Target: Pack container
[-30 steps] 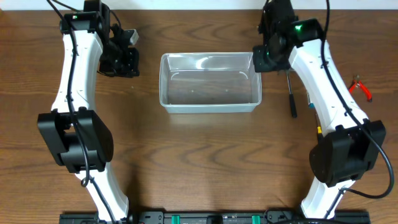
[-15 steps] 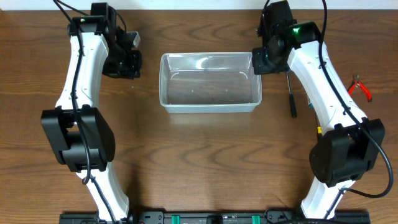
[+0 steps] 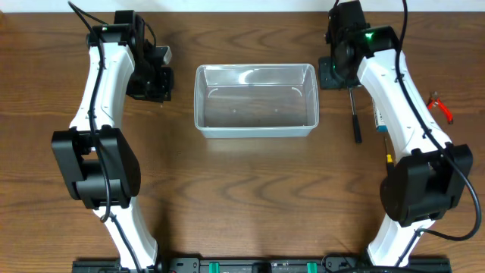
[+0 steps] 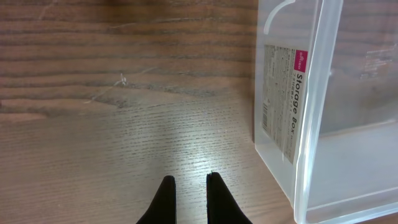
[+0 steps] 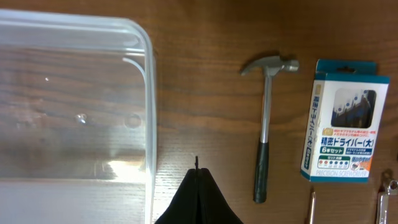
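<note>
Right gripper (image 5: 196,171) closed, empty, just right of container (image 5: 151,93); nothing packed yet. Next move, likely: open jaws over hammer (image 5: 266,130) beside container.

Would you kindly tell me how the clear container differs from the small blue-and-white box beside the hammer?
The container is clear and colourless, showing the wood through it; the box is printed blue and white. The container is far larger, running out of the right wrist view, while the box shows whole. The container is open-topped and empty; the box is closed. Both are rectangular and lie on the table.
</note>
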Robot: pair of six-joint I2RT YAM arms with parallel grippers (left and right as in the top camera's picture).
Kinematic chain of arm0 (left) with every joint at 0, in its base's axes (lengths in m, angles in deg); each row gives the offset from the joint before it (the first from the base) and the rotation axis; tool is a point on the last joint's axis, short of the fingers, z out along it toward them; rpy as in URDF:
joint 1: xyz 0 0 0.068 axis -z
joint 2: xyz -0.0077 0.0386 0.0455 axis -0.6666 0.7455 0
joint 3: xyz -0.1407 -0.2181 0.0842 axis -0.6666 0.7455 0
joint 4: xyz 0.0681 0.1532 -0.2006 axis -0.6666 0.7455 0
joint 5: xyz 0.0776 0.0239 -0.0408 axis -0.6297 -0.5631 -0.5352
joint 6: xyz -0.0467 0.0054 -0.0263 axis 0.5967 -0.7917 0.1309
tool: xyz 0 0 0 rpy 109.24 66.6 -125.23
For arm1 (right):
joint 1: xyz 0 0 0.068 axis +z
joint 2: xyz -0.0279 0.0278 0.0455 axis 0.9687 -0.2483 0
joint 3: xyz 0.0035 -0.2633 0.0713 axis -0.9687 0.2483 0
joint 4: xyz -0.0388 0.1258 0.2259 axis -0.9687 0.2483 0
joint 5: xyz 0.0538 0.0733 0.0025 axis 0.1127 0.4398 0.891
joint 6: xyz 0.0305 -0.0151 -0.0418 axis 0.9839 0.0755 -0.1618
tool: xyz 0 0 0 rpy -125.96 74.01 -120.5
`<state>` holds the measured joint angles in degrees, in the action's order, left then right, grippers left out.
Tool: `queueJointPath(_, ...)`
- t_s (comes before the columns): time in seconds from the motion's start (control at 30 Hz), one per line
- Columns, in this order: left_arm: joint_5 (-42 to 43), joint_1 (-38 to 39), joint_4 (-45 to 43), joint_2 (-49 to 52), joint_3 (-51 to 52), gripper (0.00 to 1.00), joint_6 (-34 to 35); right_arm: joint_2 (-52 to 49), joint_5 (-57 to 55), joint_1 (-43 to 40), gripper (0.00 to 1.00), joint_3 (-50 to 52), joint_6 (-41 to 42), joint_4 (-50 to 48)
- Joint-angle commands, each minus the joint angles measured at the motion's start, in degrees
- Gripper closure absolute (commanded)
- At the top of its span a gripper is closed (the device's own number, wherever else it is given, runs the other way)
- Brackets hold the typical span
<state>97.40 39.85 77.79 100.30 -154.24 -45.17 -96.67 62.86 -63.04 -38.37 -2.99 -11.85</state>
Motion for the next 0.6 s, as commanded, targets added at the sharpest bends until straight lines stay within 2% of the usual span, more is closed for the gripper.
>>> queueJointPath(0.0,-0.1,0.5,0.1,1.0,1.1,0.94,0.9,0.6,-0.8,-0.3,0.99,2.3,-0.3,-0.4)
queueJointPath(0.57,0.0,2.3,-2.5,1.0,5.0,0.94,1.0,0.6,1.8,-0.3,0.99,6.5,-0.3,-2.1)
